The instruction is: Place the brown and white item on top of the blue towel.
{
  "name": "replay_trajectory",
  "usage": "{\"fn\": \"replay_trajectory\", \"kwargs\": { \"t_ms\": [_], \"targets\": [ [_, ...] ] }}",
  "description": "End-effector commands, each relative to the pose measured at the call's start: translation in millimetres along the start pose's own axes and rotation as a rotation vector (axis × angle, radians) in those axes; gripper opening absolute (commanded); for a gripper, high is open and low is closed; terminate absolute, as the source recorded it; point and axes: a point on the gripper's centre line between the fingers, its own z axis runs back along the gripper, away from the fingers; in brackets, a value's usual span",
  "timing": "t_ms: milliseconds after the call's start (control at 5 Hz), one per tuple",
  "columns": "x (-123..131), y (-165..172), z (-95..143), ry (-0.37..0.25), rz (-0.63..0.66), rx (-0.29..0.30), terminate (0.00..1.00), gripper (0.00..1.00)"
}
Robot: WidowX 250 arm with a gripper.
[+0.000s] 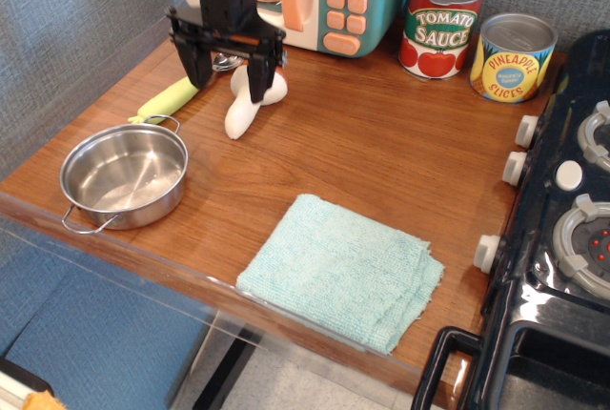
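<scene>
The claw [229,74] hangs at the back left of the wooden surface [381,162], its two black fingers spread wide and holding nothing. Left of it lies the yellow-green spoon handle [170,100], with the steel pan [124,176] nearer the front. Just right of the claw lies the toy mushroom [244,112], its white stem pointing forward and its cap partly hidden behind one finger. It looks light, rigid and smooth, so it may slip; the narrow stem seems the best place to grip. The pale blue towel [343,270] lies soft and flat, well apart, front centre. Farther right stand cans reading "TOMATO SAUCE" [440,24] and "PINEAPPLE SLICES" [513,57].
</scene>
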Motion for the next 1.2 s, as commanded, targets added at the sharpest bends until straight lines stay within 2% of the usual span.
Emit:
{"fn": "replay_trajectory", "kwargs": {
  "t_ms": [0, 200, 400, 600, 800, 1000],
  "targets": [
    [2, -5, -19, -0.013, 0.025, -0.033, 0.00, 1.00],
    [-2, -10, -19, -0.013, 0.031, -0.061, 0.00, 0.00],
    [3, -14, 9, -0.098, 0.017, -0.072, 0.00, 0.00],
    [6, -22, 42, -0.186, 0.019, -0.111, 0.00, 0.00],
    [-16, -49, 74, -0.229, -0.042, -0.126, 0.00, 0.00],
    [-73, -88, 83, -0.188, -0.150, -0.160, 0.00, 0.00]
  ]
}}
